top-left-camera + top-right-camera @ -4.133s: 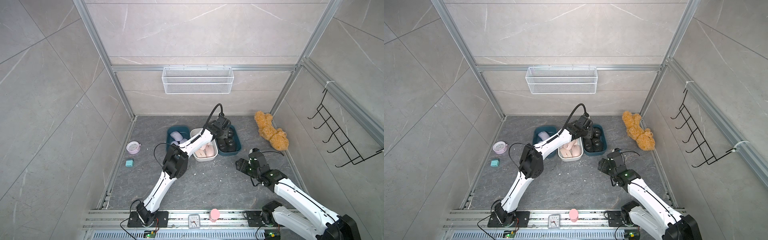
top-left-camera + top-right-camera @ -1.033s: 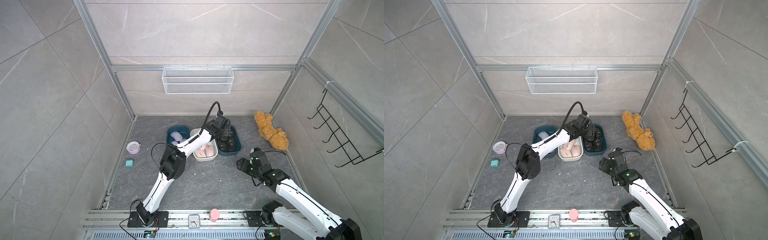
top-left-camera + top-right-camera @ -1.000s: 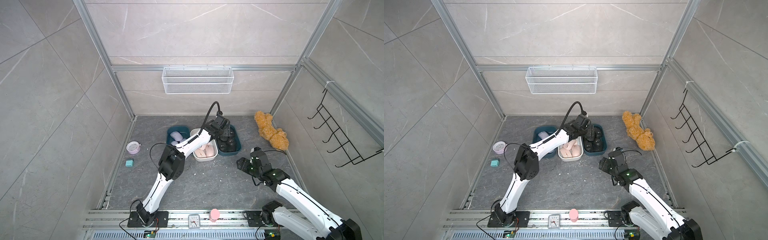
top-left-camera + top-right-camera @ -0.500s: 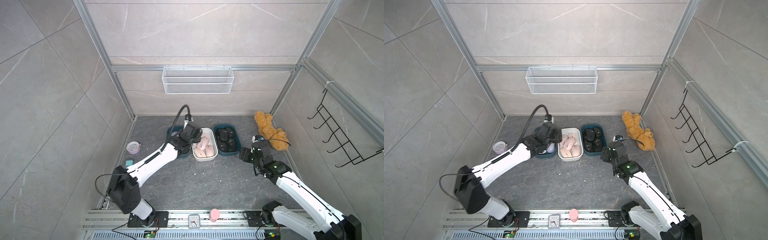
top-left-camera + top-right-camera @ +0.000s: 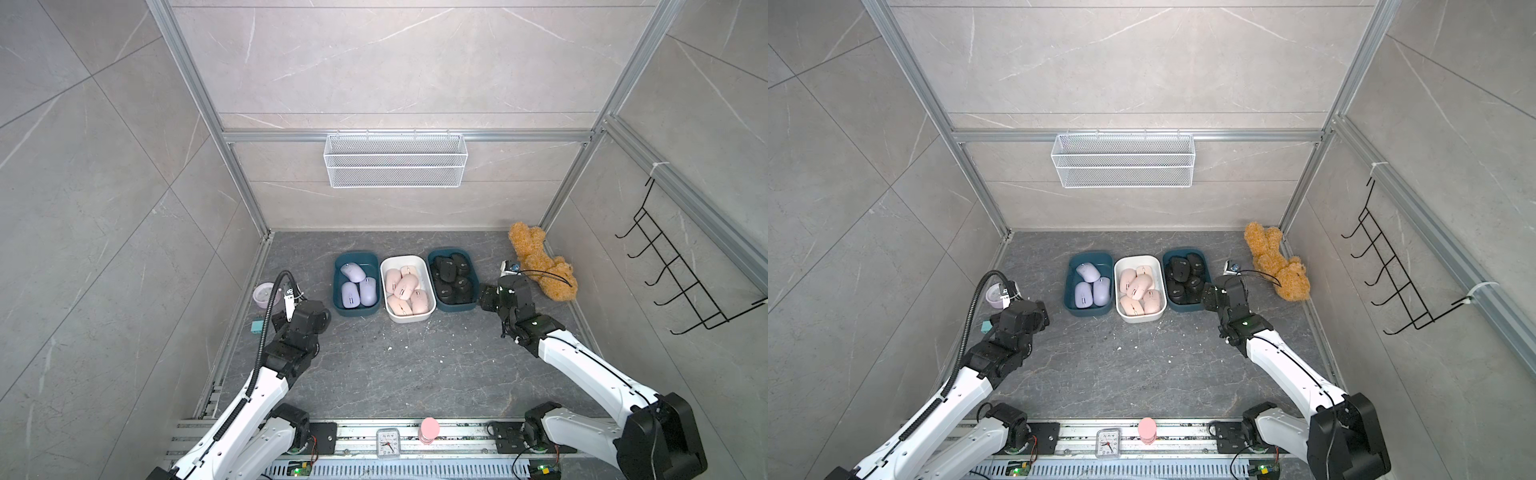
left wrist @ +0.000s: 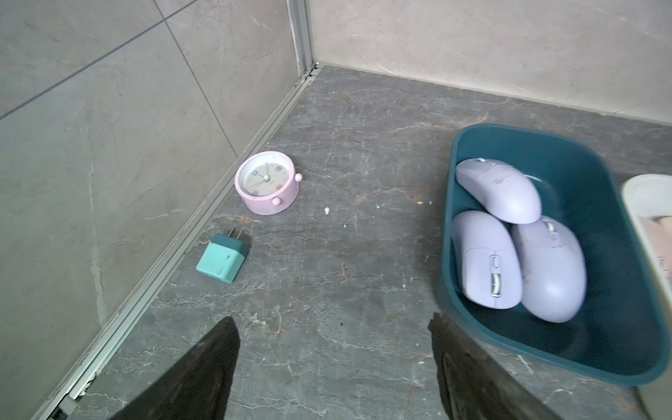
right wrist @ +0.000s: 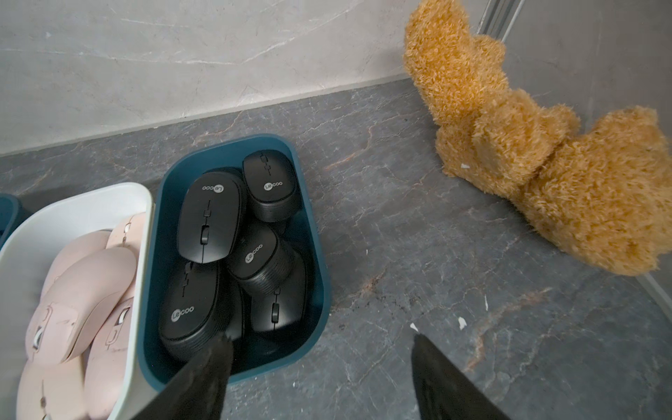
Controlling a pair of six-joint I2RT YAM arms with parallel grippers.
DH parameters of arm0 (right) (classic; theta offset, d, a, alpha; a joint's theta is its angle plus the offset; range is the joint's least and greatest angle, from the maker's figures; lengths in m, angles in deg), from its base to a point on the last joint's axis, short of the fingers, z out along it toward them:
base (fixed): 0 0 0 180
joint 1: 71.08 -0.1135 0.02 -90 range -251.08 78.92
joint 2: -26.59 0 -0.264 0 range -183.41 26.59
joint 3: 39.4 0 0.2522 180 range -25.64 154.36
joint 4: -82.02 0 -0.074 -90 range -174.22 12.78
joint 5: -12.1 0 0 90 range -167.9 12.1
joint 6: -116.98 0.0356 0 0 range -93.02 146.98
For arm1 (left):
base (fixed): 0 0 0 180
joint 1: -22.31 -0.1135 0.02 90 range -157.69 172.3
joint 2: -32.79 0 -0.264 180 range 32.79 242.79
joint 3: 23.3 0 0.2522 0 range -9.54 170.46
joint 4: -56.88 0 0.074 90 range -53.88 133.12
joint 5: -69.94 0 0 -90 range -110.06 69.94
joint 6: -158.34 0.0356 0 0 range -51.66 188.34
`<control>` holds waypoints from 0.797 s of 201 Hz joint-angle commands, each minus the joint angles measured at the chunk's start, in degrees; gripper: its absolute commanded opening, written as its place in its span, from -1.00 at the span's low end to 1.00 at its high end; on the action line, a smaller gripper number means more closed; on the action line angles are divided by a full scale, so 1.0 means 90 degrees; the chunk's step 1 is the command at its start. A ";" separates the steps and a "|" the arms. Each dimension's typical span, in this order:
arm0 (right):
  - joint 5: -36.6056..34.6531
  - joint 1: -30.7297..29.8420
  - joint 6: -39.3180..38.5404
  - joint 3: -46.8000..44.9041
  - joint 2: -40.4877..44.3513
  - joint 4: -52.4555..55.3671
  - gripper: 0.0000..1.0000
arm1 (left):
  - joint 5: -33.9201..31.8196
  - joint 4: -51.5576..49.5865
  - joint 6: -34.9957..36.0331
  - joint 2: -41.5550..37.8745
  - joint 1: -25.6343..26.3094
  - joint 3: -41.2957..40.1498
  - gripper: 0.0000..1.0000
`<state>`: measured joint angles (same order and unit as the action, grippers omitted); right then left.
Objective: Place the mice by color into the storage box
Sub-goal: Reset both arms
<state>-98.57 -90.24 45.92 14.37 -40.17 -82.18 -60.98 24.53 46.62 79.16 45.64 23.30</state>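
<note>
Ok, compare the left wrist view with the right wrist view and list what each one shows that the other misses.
Left wrist only: three lavender mice, the round alarm clock, the teal charger plug, and the left end effector, open and empty.
Right wrist only: the black mice piled in a teal bin, the teddy bear, and the right end effector, open and empty.
Both: the white bin of pink mice, only a sliver in the left wrist view, and the stone floor.

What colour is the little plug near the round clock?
The plug is light teal, darker at the prong end; clearest in the left wrist view.
</note>
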 commanded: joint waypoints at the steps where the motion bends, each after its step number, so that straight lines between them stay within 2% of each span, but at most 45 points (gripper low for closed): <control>1: -0.0116 0.0156 -0.0241 -0.0220 -0.0255 -0.0802 0.59 | -0.0278 0.0947 0.0357 -0.0031 -0.0034 -0.0409 0.69; 30: -0.0321 0.0468 -0.0254 -0.0307 -0.0605 -0.1122 0.60 | -0.0323 0.2222 0.0775 0.0444 -0.0094 -0.0938 0.71; 73: -0.0384 0.1063 -0.0084 -0.0738 -0.0697 -0.1790 0.60 | 0.0136 0.2869 0.1376 0.1980 -0.0711 -0.0293 0.74; 97: -0.0408 0.1205 -0.0297 -0.0818 -0.0748 -0.2109 0.60 | 0.0198 0.4074 0.1889 0.2634 -0.1017 -0.0498 0.74; 131: -0.0204 0.1365 -0.0604 -0.1006 -0.0829 -0.2674 0.57 | 0.0783 0.5493 0.2010 0.3134 -0.1660 -0.0929 0.75; 144: -0.0242 0.1383 -0.0890 -0.1245 -0.0853 -0.3434 0.59 | 0.1043 0.6132 0.2152 0.3319 -0.1834 -0.1136 0.76; 160: -0.0255 0.1453 -0.1059 -0.1311 -0.0918 -0.3747 0.59 | 0.1331 0.6841 0.2282 0.3681 -0.2021 -0.1286 0.76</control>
<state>-100.84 -77.91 40.55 4.32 -47.25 -107.01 -53.97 70.54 63.69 109.04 29.51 13.53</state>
